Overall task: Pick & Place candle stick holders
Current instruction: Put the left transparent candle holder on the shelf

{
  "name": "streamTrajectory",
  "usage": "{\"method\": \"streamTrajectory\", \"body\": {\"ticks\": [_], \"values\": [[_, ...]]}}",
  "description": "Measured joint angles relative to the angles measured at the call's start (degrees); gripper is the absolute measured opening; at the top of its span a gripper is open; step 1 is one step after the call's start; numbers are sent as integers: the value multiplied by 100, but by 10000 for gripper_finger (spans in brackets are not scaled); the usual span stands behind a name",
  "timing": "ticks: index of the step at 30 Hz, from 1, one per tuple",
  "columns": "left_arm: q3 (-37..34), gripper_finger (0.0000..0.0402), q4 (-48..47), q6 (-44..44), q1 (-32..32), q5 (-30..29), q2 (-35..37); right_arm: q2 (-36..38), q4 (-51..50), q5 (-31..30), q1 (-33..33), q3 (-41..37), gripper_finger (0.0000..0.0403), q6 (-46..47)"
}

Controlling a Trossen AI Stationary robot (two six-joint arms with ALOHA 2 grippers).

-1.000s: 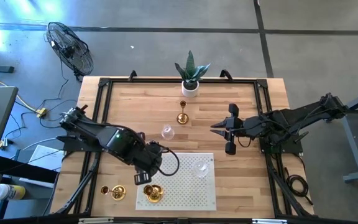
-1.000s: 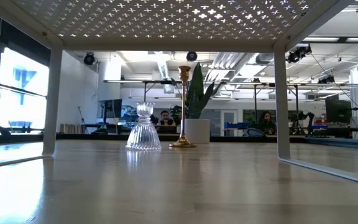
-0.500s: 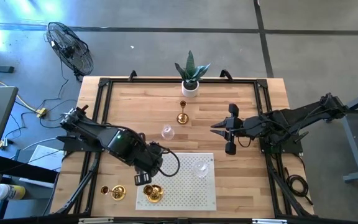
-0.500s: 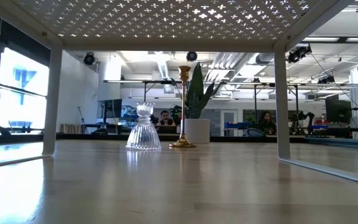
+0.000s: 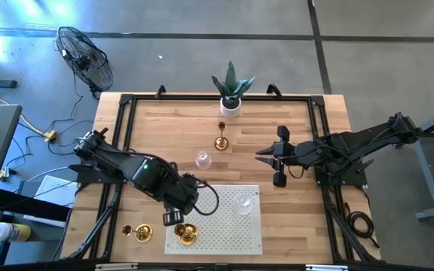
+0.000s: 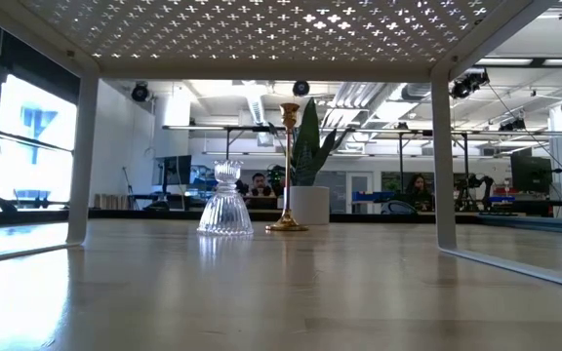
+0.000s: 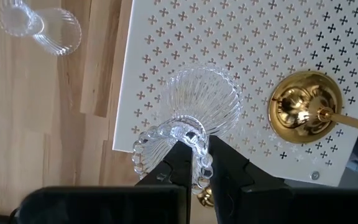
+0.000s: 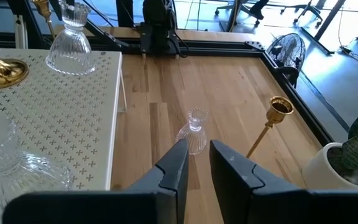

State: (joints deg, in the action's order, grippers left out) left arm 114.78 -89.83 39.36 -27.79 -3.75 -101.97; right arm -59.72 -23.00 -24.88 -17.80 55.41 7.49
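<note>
Left hand [image 7: 195,163] pinches a glass holder [image 7: 194,118] over the mat [image 7: 241,37], lower left; it could slip, striking the gold holder [image 7: 304,115]. Right hand [image 8: 196,160] nearly closed, empty.

plant pot [image 5: 230,108] far edge | perf. mat [image 5: 224,226] near edge | fan [image 5: 86,59] on floor

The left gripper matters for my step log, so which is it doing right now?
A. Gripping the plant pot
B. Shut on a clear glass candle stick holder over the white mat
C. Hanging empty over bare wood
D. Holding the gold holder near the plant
B: the left wrist view shows the left gripper closed on the clear glass holder, above the white perforated mat.
</note>
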Motion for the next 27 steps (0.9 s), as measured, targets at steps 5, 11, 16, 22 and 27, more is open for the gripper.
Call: {"method": "streamTrajectory", "body": {"ticks": [5,11,16,22,27], "values": [[-2,23,-8,-11,0,2,-7,0,-13,2,0,1,59,5],[-5,35,1,-9,0,13,-13,0,-13,2,0,1,55,9],[-11,59,11,-7,0,22,-20,0,-13,3,0,1,55,14],[-20,64,-17,-5,0,39,-26,0,-13,2,2,-1,55,15],[-22,65,-14,-5,0,110,-28,0,-13,2,0,1,55,15]]}}
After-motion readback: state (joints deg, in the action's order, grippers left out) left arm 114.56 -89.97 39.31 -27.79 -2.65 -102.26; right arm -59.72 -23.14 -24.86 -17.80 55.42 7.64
